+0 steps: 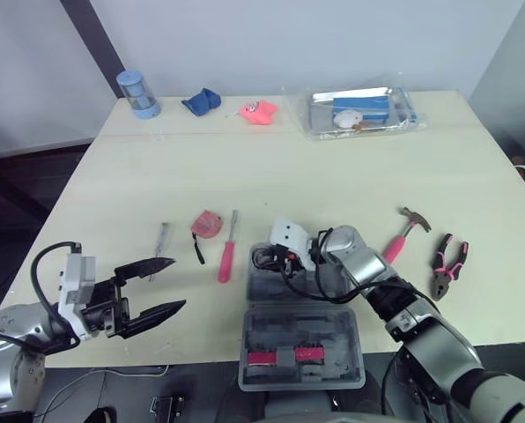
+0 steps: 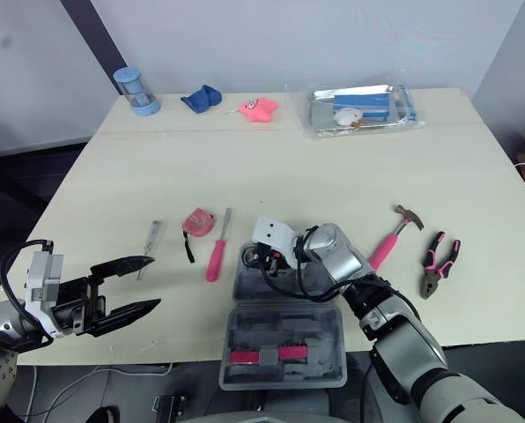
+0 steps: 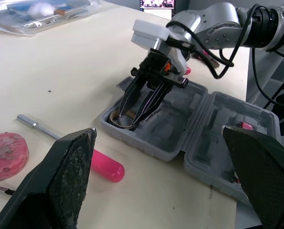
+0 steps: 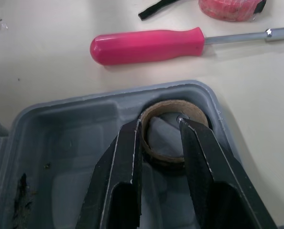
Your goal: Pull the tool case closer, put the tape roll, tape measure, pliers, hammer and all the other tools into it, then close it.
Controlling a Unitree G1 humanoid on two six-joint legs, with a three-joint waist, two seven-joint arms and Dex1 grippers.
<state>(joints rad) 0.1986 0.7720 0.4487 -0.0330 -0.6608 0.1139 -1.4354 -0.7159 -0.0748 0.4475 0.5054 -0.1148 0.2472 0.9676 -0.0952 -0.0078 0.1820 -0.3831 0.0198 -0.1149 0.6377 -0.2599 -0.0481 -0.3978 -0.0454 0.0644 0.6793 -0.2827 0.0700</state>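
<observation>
Progress, we judge: one tool in. Left gripper (image 1: 176, 282) hovers, jaws apart, empty. Small screwdriver (image 1: 161, 238), tape measure (image 1: 206, 223), pink screwdriver (image 1: 227, 251) lie on tabletop (image 1: 333, 176). Tool case (image 1: 262, 322) near, open; tape roll (image 4: 173, 106) inside, right gripper (image 4: 158, 121) jaws partly shut at it. Hammer (image 1: 403, 233), pliers (image 1: 447, 264) wait.

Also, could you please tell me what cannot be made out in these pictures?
Right wrist view: the tape roll has its near side hidden behind the fingers of the right gripper.
Eye views: the thin metal tool is too small to tell its kind.
Eye views: the clear bag holds contents too small to name.
Eye views: the pink pieces in the case are too small to identify.
</observation>
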